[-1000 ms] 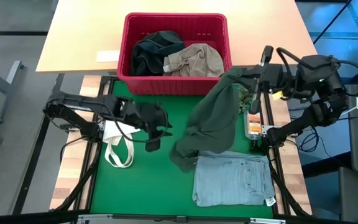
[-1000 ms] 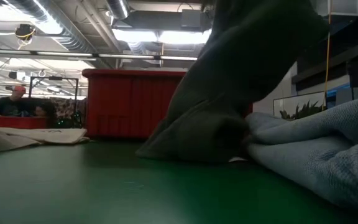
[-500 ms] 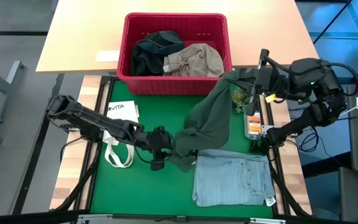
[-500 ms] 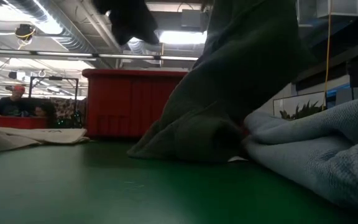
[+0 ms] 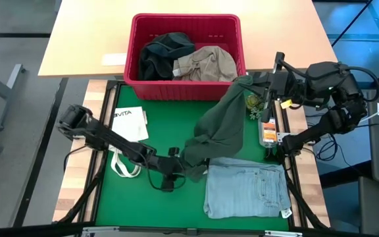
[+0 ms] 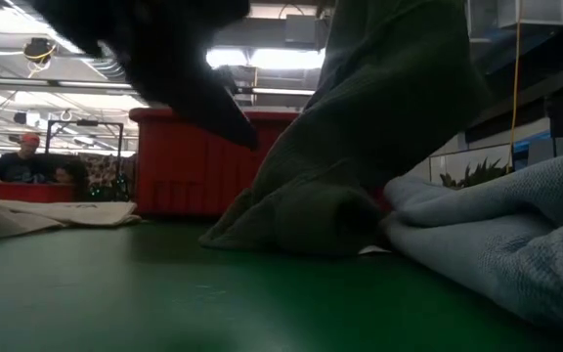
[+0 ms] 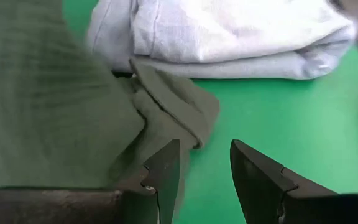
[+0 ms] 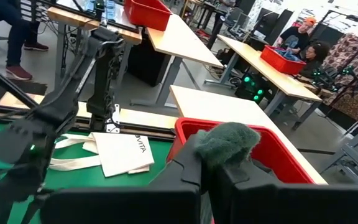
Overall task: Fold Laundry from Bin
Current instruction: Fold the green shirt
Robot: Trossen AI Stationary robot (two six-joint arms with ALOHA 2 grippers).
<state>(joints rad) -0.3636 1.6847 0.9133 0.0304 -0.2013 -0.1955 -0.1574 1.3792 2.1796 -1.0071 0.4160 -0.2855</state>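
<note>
Folded light blue jeans (image 5: pixel 247 189) lie at the near edge of the green mat (image 5: pixel 143 204), and just beside them the left gripper (image 5: pixel 175 170) hovers with its fingers parted and empty at the low end of the dark green garment (image 5: pixel 221 128). That garment rises to the right gripper (image 5: pixel 268 84), clenched on its top corner. Farthest back, the red bin (image 5: pixel 184 25) holds dark and khaki laundry (image 5: pixel 188 60).

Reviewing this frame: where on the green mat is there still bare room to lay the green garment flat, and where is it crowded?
Bare green mat runs along the near edge, bordered by the white tote bag, the left gripper and the folded jeans. A smaller patch lies between the tote, the red bin and the hanging dark green garment. The right side is crowded.
</note>
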